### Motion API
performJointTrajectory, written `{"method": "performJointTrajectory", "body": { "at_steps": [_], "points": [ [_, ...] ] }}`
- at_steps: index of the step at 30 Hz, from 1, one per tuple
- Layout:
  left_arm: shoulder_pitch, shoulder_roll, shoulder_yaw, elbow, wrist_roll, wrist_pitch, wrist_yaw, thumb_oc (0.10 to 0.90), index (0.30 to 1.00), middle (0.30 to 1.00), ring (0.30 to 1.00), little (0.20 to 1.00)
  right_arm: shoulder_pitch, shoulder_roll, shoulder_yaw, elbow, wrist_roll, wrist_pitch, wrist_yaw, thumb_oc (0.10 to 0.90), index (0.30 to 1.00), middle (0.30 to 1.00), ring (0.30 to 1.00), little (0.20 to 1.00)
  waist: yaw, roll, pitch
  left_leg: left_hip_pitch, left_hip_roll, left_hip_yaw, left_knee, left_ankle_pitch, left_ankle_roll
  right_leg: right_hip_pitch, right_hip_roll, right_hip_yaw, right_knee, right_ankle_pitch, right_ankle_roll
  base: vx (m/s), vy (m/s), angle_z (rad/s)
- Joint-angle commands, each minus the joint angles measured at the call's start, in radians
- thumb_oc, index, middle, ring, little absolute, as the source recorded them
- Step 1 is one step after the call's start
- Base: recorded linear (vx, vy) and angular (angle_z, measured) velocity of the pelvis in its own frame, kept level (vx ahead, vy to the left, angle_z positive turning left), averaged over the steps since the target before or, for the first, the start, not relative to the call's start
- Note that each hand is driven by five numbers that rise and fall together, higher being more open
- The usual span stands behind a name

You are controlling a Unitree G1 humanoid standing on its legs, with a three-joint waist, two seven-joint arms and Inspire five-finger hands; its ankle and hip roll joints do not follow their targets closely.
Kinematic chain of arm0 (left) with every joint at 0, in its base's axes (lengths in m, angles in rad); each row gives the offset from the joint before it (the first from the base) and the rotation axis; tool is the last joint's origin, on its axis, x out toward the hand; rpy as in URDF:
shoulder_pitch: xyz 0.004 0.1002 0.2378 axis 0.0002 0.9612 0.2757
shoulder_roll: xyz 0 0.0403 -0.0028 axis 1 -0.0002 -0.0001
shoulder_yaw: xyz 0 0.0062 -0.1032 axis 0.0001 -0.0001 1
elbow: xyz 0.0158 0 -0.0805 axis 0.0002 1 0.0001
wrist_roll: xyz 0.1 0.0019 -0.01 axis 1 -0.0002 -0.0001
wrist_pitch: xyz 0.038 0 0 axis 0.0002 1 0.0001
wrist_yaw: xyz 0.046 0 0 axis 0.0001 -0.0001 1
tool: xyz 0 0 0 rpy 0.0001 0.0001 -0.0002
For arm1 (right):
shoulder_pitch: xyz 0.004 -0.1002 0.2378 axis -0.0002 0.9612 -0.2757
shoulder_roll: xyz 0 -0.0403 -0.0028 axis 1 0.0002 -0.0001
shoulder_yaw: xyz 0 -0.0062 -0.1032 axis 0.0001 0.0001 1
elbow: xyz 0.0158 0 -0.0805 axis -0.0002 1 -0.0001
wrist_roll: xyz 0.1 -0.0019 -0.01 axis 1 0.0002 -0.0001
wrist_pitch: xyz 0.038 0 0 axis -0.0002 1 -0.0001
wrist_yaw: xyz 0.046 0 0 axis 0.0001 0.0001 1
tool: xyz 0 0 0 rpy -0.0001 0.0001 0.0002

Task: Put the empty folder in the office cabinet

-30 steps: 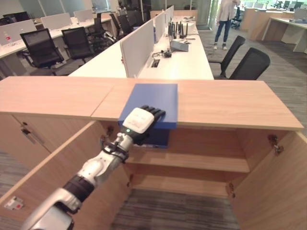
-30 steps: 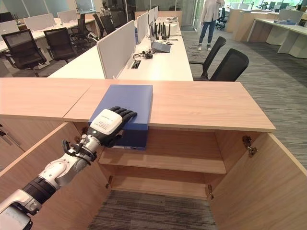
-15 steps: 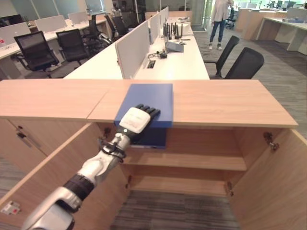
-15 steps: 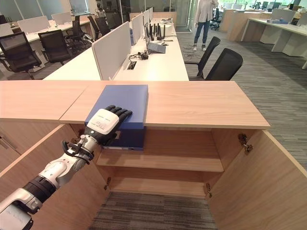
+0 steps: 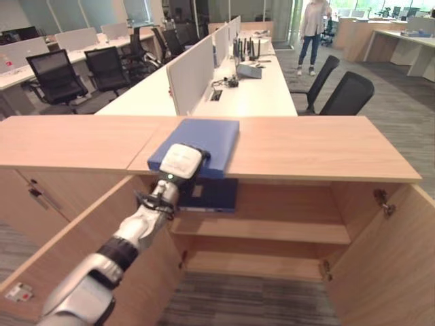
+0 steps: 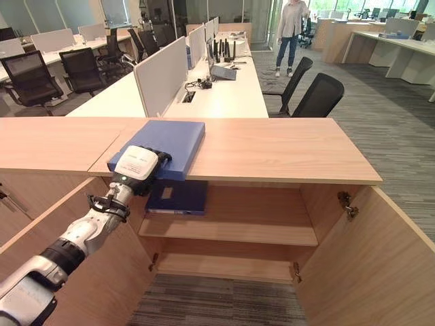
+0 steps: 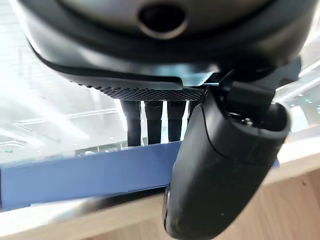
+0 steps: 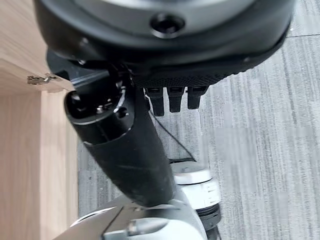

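Since the earlier frames the blue folder (image 5: 196, 145) has swung askew on the cabinet top (image 5: 306, 146) — it lay square to the front edge before, now its near left corner juts out past that edge. Left hand (image 5: 178, 163) has slid with it toward that near corner; earlier it sat further in on the cover.

Left hand is around the folder at its near edge: the fingers (image 7: 152, 121) lie over the top of the cover, the thumb (image 7: 215, 165) curls under the blue edge — closing on the folder, not yet pinching it between fingers and thumb. Folder mostly rests flat on the wooden top, only the near corner overhangs.

Office cabinet (image 6: 224, 231) stands open below, both doors swung wide, left door (image 5: 88, 238) beside the arm, right door (image 6: 367, 258) well apart. Upper shelf (image 6: 238, 229) holds a second dark blue binder (image 6: 178, 197), lying flat at the left end, right under the overhanging corner. Lower shelf (image 6: 224, 266) bare wood.

Right hand (image 8: 125, 145) hangs low beside a cabinet door, above grey carpet (image 8: 260, 140); its fingers (image 8: 172, 97) are spread open with nothing in them, thumb out.

Behind the cabinet: white desks (image 5: 251, 88) with dividers, black office chairs (image 5: 350, 92), a person (image 6: 291, 30) standing far back in the aisle.
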Motion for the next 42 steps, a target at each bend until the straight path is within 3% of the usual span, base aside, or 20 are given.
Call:
{"method": "performJointTrajectory", "body": {
  "at_steps": [1,17,19,21,22,27,34,37,38,39,42],
  "points": [
    [-0.116,0.018,0.034,0.156,-0.048,0.041,-0.05,0.4,0.3,0.3,0.3,0.3,-0.049,-0.001,0.025,0.03,-0.001,-0.016,-0.005,0.8,0.9,0.9,0.9,0.9,-0.017,-0.014,0.023,0.023,0.003,-0.016,-0.002,-0.116,-0.008,0.029,-0.049,0.0,0.007,-0.102,0.1,0.0,-0.008,-0.03],
    [-0.022,-0.035,0.08,0.361,-0.146,0.063,-0.018,0.4,0.3,0.3,0.3,0.3,-0.048,0.009,0.036,0.023,0.003,-0.026,-0.017,0.8,0.9,0.9,0.9,0.9,-0.013,-0.025,0.025,0.025,0.006,-0.004,-0.002,-0.115,-0.009,0.031,-0.049,0.006,0.007,-0.101,0.098,0.0,0.001,-0.04],
    [0.06,-0.039,0.172,0.126,-0.255,0.015,0.014,0.4,0.3,0.3,0.3,0.3,-0.041,0.015,0.023,0.007,0.002,-0.027,-0.026,0.8,0.9,0.9,0.9,0.9,-0.002,-0.033,0.034,0.019,0.005,-0.012,-0.002,-0.113,-0.008,0.026,-0.051,0.001,0.007,-0.099,0.097,0.0,0.0,0.0],
    [0.115,-0.041,0.21,0.017,-0.288,-0.008,0.01,0.4,0.3,0.3,0.3,0.3,-0.038,0.018,0.016,0.002,-0.001,-0.026,-0.027,0.8,0.9,0.9,0.9,0.9,0.003,-0.035,0.038,0.017,0.005,-0.014,-0.002,-0.112,-0.008,0.025,-0.051,0.0,0.007,-0.099,0.096,0.0,0.004,-0.02],
    [0.236,-0.052,0.281,-0.19,-0.348,-0.06,-0.019,0.4,0.3,0.3,0.3,0.3,-0.034,0.023,-0.001,-0.004,-0.01,-0.024,-0.027,0.8,0.9,0.9,0.9,0.9,0.014,-0.041,0.044,0.011,0.003,-0.017,-0.002,-0.104,-0.005,0.02,-0.052,-0.002,0.007,-0.091,0.093,0.0,0.0,0.0],
    [0.458,-0.071,0.378,-0.519,-0.45,-0.154,-0.102,0.4,0.3,0.3,0.3,0.3,-0.024,0.032,-0.03,-0.012,-0.022,-0.022,-0.021,0.8,0.9,0.9,0.9,0.9,0.037,-0.051,0.057,0.002,0.001,-0.029,-0.002,-0.103,-0.001,0.018,-0.053,-0.006,0.007,-0.087,0.091,0.01,0.002,0.04],
    [0.591,-0.027,0.452,-0.769,-0.618,-0.21,-0.223,0.4,0.3,0.3,0.3,0.3,-0.019,0.023,-0.046,-0.021,-0.029,-0.019,-0.008,0.8,0.9,0.9,0.9,0.9,0.054,-0.051,0.066,-0.004,0.0,-0.045,-0.002,-0.107,0.002,0.016,-0.052,-0.016,0.007,-0.092,0.091,-0.01,0.002,0.1],
    [0.618,-0.022,0.467,-0.839,-0.852,-0.238,-0.294,0.4,0.3,0.3,0.3,0.3,-0.023,0.017,-0.039,-0.02,-0.038,-0.013,0.012,0.8,0.9,0.9,0.9,0.9,0.058,-0.047,0.066,-0.004,-0.001,-0.048,-0.002,-0.105,0.001,0.018,-0.052,-0.019,0.007,-0.092,0.09,0.01,0.008,0.11],
    [0.629,-0.018,0.476,-0.878,-1.03,-0.243,-0.349,0.4,0.3,0.3,0.3,0.3,-0.029,0.013,-0.03,-0.022,-0.052,-0.007,0.028,0.8,0.9,0.9,0.9,0.9,0.058,-0.044,0.065,-0.003,-0.001,-0.049,-0.002,-0.104,0.001,0.019,-0.052,-0.021,0.007,-0.092,0.09,0.0,0.0,0.0],
    [0.631,-0.017,0.479,-0.881,-1.034,-0.241,-0.352,0.4,0.3,0.3,0.3,0.3,-0.029,0.013,-0.029,-0.022,-0.052,-0.007,0.029,0.8,0.9,0.9,0.9,0.9,0.057,-0.044,0.065,-0.003,-0.001,-0.049,-0.002,-0.104,0.001,0.019,-0.052,-0.021,0.007,-0.092,0.09,0.0,0.0,0.0],
    [0.643,-0.008,0.501,-0.934,-1.244,-0.239,-0.405,0.4,0.3,0.3,0.3,0.3,-0.037,0.011,-0.018,-0.019,-0.076,-0.001,0.049,0.8,0.9,0.9,0.9,0.9,0.061,-0.039,0.066,-0.001,-0.002,-0.054,-0.002,-0.104,0.001,0.021,-0.052,-0.022,0.007,-0.092,0.089,0.0,0.0,0.0]
  ]
}}
